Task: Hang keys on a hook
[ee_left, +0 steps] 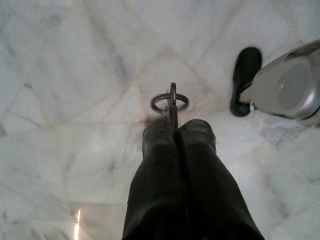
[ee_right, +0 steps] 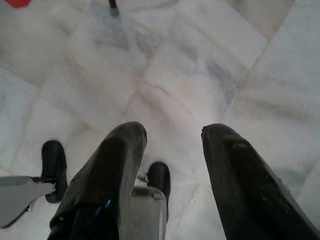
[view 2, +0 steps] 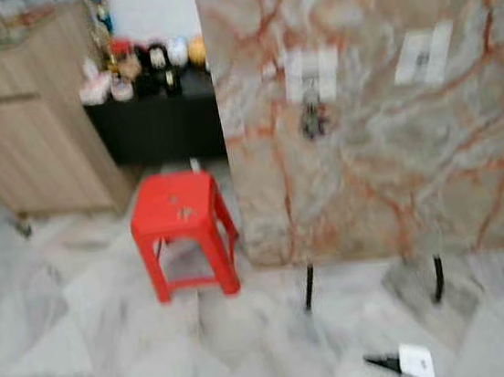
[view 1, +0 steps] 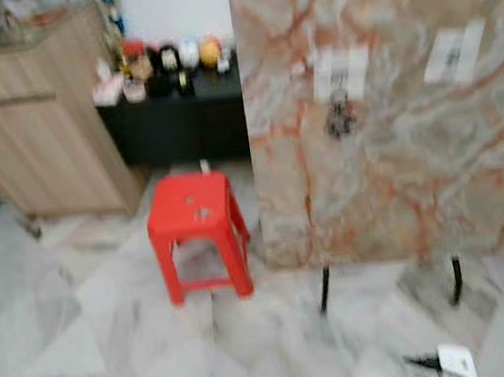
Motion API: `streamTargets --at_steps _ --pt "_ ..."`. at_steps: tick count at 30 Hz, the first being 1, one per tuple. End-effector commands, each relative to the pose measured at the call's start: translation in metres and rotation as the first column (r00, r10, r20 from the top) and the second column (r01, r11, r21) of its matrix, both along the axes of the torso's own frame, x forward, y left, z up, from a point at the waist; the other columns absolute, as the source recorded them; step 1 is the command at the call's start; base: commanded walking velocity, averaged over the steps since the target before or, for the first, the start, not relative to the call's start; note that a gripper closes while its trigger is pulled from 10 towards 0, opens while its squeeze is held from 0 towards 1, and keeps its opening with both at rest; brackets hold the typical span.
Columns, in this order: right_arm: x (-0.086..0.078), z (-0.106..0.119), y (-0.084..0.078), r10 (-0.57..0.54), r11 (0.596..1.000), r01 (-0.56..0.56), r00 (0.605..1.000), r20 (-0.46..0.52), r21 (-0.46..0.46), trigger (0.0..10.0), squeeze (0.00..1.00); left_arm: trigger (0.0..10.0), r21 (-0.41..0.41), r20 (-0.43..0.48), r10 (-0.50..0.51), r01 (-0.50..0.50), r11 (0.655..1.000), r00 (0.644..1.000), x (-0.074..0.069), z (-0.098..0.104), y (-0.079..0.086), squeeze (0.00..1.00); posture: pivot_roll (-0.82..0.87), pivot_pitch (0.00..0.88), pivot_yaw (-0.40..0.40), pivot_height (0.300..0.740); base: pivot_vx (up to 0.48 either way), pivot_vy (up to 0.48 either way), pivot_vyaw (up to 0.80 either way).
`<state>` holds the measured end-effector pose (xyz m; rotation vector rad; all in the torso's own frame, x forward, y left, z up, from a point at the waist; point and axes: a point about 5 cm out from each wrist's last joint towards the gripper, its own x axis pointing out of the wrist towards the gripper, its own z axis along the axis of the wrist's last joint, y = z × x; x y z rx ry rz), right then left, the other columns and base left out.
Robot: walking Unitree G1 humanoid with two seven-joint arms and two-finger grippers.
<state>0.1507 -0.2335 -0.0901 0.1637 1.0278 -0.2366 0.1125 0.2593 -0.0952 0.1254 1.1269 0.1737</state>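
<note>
Keys (ee_left: 170, 101) in left gripper (ee_left: 176, 131), ring pointing floorward

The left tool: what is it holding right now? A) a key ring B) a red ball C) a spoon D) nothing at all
A: in the left wrist view the left tool has its two black fingers pressed together on a metal key ring that sticks out past the tips, above the marble floor.

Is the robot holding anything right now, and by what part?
The left pincer pinches a dark metal key ring by its edge. The right pincer holds nothing.
</note>
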Motion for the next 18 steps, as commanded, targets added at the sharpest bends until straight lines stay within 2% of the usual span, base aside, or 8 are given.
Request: streamTargets --at_steps 1,3,5,7,9,13,16,18 --pt "-0.002 0.0 -0.002 -0.013 1.0 0.013 1.0 -0.008 0.004 10.0 0.0 10.0 -0.01 0.022 -0.001 0.001 1.0 1.0 0.004 0.0 -0.005 0.0 0.02 0.0 -0.004 0.74 0.0 0.0 0.0" --pt "-0.002 0.0 -0.002 -0.013 1.0 0.013 1.0 -0.008 0.004 10.0 0.0 10.0 -0.014 0.026 0.0 0.001 1.0 1.0 0.004 0.0 -0.006 0.0 0.02 0.0 -0.004 0.74 0.0 0.0 0.0" --pt "-0.002 0.0 -0.002 -0.019 1.0 0.019 1.0 -0.007 0.005 10.0 0.0 10.0 -0.044 0.07 -0.014 0.017 0.999 0.997 0.019 0.0 -0.022 0.0 0.02 0.0 -0.005 0.74 0.0 0.0 0.0" --pt "-0.002 0.0 -0.002 -0.019 1.0 0.019 1.0 -0.007 0.005 10.0 0.0 10.0 -0.044 0.07 -0.014 0.017 0.999 0.997 0.019 0.0 -0.022 0.0 0.02 0.0 -0.005 0.74 0.0 0.0 0.0" --pt "-0.002 0.0 -0.002 -0.033 0.999 0.033 0.999 -0.006 0.007 10.0 0.0 10.0 -0.047 0.098 -0.027 0.031 0.998 0.995 0.03 0.003 -0.028 0.0 0.02 0.0 -0.006 0.74 0.0 0.0 0.0" --pt "-0.002 -0.001 -0.002 -0.034 0.999 0.034 0.999 -0.008 0.005 10.0 0.0 10.0 -0.045 0.11 -0.031 0.036 0.998 0.993 0.036 0.005 -0.027 0.0 0.02 0.0 -0.007 0.74 0.0 0.0 -0.43" --pt "-0.003 -0.001 -0.002 -0.024 1.0 0.024 1.0 -0.016 0.0 10.0 0.0 10.0 -0.02 0.107 -0.036 0.038 0.999 0.994 0.034 0.008 -0.012 0.0 0.02 0.0 -0.002 0.74 0.0 0.0 -0.8" --pt "-0.003 -0.001 -0.002 -0.023 1.0 0.023 1.0 -0.017 0.0 10.0 0.0 10.0 -0.015 0.104 -0.035 0.037 0.999 0.994 0.032 0.009 -0.008 0.0 0.02 0.0 -0.002 0.74 0.0 0.0 -0.8"
